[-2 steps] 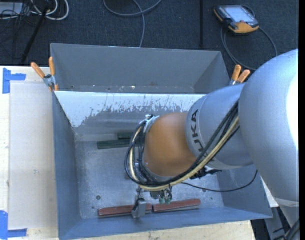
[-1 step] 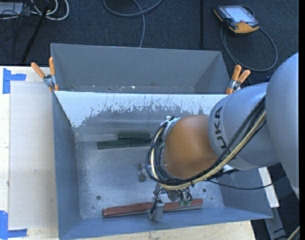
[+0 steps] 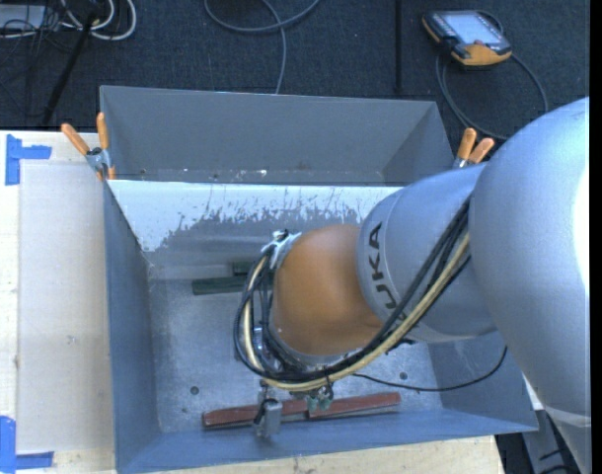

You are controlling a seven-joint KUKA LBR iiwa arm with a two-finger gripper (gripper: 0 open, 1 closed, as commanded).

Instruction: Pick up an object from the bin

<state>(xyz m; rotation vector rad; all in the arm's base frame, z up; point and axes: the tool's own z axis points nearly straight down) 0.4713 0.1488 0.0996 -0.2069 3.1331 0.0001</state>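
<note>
Sitting low at the front of the bin (image 3: 133, 363), the gripper (image 3: 269, 415) is on or just above a long red bar (image 3: 365, 403). The bar lies flat on the floor, parallel w/ the near wall. Contact pt is left of the bar's middle.

Jaw state: cannot tell. The orange cover (image 3: 316, 299) and cables (image 3: 250, 336) hide most of the wrist, and what pokes out below is too small to read as apart or together. So no claim that the red bar is held.

Judgement: step in hand = grasp on the red bar. To do it well:
- Jaws should straddle its narrow width, closing across it, not along.
- Grip pt is off-centre, so the long right end prob. sags or swings on lift. Shifting toward the middle would balance it better.
- Bar is near the front wall, so lift straight up before any sideways move, to avoid scraping.

Other item: green bar (image 3: 217, 284), further back on the floor, well apart, no interference expected.

Writing: "UKA" reads on the arm (image 3: 429, 255), presumably the end of KUKA. No labels legible on either bar.
</note>
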